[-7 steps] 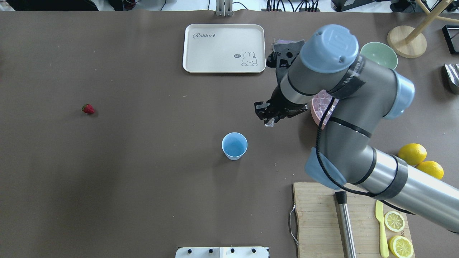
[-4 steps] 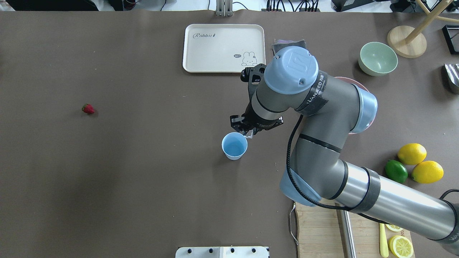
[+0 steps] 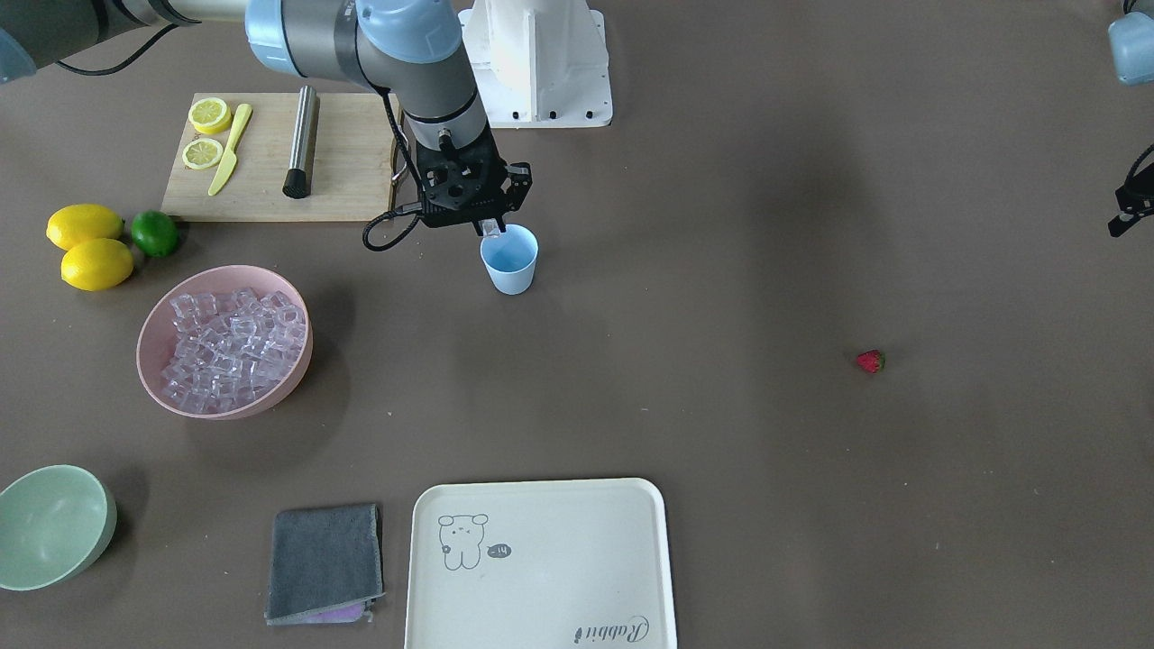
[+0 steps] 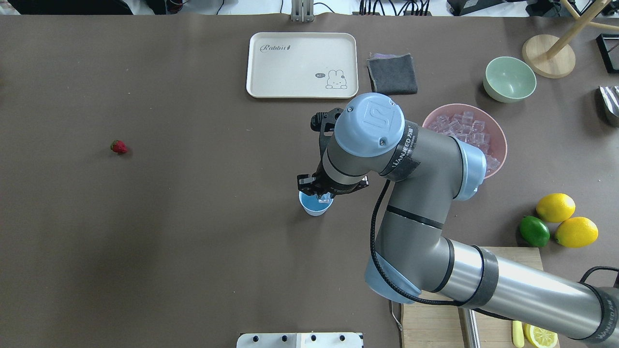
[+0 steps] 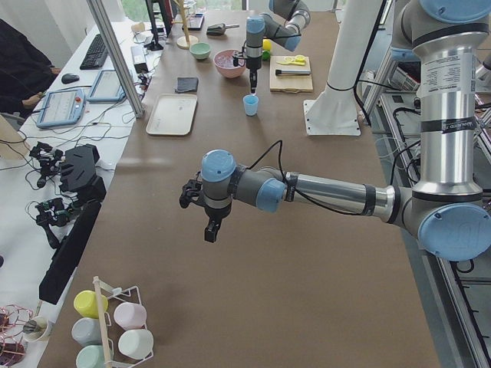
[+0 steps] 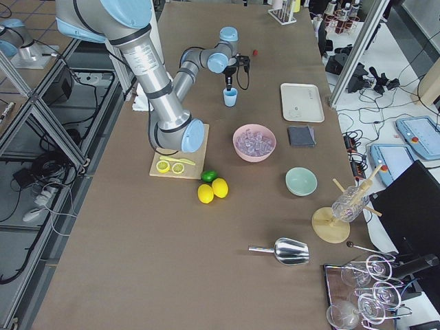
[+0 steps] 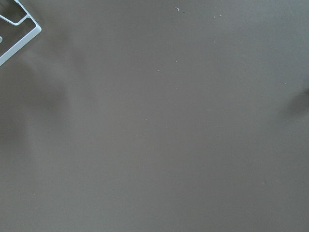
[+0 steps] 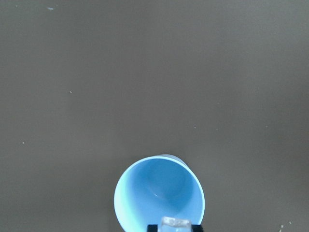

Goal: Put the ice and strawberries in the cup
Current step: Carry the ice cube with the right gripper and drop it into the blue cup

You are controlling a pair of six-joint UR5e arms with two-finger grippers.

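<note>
Brown table (image 3: 721, 270) beneath us: our right claw (image 3: 491, 226) pinches one ice cube (image 8: 175, 223) just over the cup (image 3: 510, 266); whether our left claw (image 5: 210, 228) is open, we cannot tell.

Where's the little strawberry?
In the overhead view the strawberry lies alone on the bare table, far over on the robot's left side, well away from the cup in the middle.

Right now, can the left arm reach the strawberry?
Probably yes: the strawberry lies alone on bare table on that arm's side; the right gripper, holding ice, is off over the cup.
</note>
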